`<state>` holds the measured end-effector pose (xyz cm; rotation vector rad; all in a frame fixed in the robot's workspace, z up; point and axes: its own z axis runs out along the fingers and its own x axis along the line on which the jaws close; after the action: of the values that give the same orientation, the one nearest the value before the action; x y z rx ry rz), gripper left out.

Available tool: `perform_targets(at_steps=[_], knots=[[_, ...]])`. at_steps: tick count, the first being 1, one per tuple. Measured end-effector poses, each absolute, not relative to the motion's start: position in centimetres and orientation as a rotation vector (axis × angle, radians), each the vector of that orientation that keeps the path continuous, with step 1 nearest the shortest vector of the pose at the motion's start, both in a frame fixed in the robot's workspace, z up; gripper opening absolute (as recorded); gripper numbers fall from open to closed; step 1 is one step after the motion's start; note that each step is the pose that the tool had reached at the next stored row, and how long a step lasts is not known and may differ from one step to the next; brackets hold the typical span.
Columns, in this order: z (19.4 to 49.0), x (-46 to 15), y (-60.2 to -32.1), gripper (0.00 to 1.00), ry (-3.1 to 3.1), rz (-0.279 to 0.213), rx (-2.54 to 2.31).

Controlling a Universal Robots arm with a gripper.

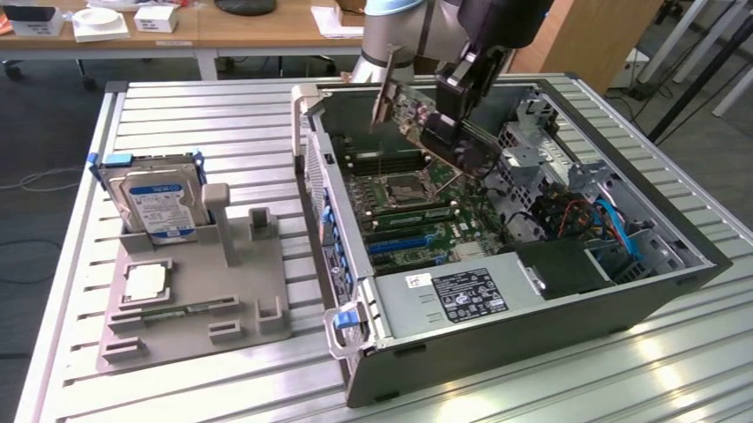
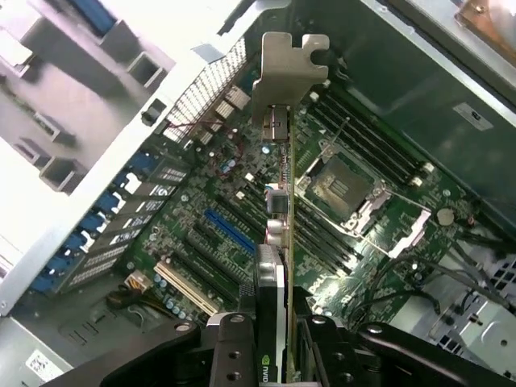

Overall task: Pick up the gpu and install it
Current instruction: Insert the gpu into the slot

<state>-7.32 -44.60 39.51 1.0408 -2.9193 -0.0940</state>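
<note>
gpu (image 1: 414, 116) in hand (image 1: 454, 113) over open case (image 1: 530, 330)

The arm (image 1: 394, 40) comes down from twelve o'clock in the exterior view, with the wrist leaning toward seven o'clock. The gripper (image 1: 451, 113) is clamped on a card (image 1: 412, 119).

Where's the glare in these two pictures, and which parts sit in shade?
Exterior view: bright glare patches on the ribbed table beside the case, whose inside is darker. Wrist view: what lies outside the case burns out to white, the motherboard lies dim, and the gpu catches light on its pale bracket.
</note>
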Motion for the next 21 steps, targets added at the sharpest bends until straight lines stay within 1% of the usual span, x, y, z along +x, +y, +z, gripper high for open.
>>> perform_targets(at_steps=[21], knots=[[39.51,-7.32,-44.60,0.27,-2.662,-0.080,1.568]])
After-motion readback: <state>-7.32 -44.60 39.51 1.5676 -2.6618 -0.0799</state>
